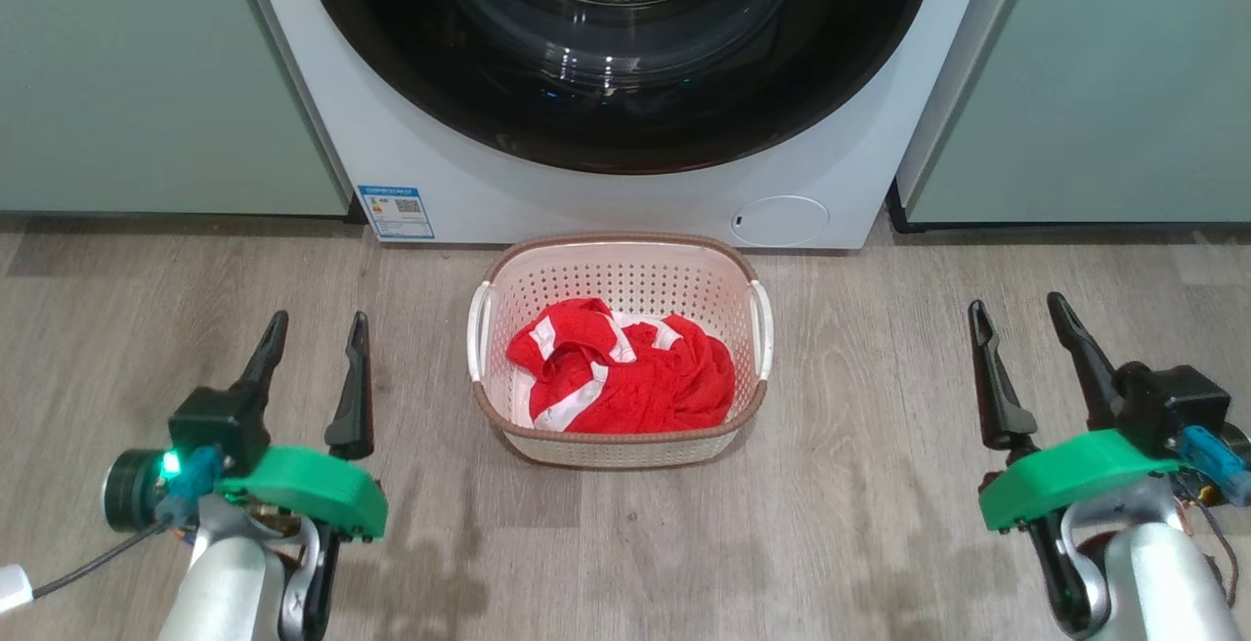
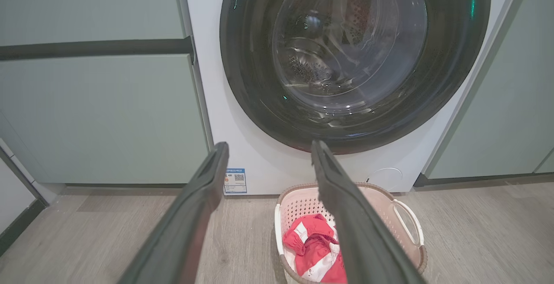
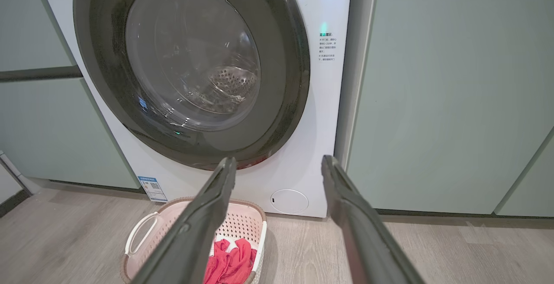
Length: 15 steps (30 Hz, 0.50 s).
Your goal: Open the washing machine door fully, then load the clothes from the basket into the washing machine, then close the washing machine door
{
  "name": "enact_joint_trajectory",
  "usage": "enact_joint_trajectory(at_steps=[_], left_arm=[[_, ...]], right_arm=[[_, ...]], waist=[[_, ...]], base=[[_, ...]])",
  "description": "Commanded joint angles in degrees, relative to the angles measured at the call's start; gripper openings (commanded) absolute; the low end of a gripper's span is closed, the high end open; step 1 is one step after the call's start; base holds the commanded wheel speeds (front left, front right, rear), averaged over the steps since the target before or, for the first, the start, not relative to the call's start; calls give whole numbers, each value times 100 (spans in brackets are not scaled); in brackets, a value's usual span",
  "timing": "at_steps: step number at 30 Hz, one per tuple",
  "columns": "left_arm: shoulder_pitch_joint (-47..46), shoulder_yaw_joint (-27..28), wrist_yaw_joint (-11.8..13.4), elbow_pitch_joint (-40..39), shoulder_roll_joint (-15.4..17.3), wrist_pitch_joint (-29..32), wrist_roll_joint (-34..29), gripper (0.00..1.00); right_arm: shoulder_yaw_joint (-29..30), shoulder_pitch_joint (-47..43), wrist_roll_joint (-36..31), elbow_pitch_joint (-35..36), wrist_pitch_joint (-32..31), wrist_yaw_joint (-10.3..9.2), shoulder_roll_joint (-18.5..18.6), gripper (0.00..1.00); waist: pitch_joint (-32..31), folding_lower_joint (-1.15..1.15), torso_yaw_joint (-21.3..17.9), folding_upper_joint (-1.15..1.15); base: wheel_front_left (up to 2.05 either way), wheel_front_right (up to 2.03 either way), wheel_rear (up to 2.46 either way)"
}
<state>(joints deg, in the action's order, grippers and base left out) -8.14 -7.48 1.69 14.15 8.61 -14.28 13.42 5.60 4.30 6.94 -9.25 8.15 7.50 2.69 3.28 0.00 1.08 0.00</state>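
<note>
The white washing machine [image 1: 469, 182] stands straight ahead with its black-rimmed glass door [image 1: 616, 64] flat against the front, shut. On the floor before it sits the cream basket [image 1: 733, 431], holding the red clothes [image 1: 625, 377] with white stripes. My left gripper [image 1: 313, 333] hovers open to the left of the basket, nothing between its fingers. To the right of the basket my right gripper [image 1: 1021, 314] is likewise open and empty. The left wrist view has the door [image 2: 355, 59], the basket [image 2: 407, 214] and the clothes [image 2: 309, 245]; the right wrist view has the door [image 3: 190, 67] and the basket [image 3: 147, 232].
Pale green cabinets [image 1: 147, 74] flank the washer on both sides [image 1: 1104, 84]. A round white service flap [image 1: 779, 221] and a blue label sticker [image 1: 396, 211] mark its lower front. Wood-look floor [image 1: 880, 485] spreads around the basket.
</note>
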Motion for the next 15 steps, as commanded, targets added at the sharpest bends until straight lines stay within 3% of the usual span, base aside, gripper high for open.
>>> enact_joint_trajectory(at_steps=[1, 15], left_arm=[[-302, 220, -7, -163, 63, -72, 23, 100], [-299, 213, 42, -119, 57, -71, 115, 100]], right_arm=[[-122, 270, 25, 197, 83, -1, 20, 100], [-137, 278, 111, 173, 106, -1, 19, 100]], waist=[[0, 0, 2, 0], [43, 0, 1, 0]], base=[[0, 0, 0], [0, 0, 0]])
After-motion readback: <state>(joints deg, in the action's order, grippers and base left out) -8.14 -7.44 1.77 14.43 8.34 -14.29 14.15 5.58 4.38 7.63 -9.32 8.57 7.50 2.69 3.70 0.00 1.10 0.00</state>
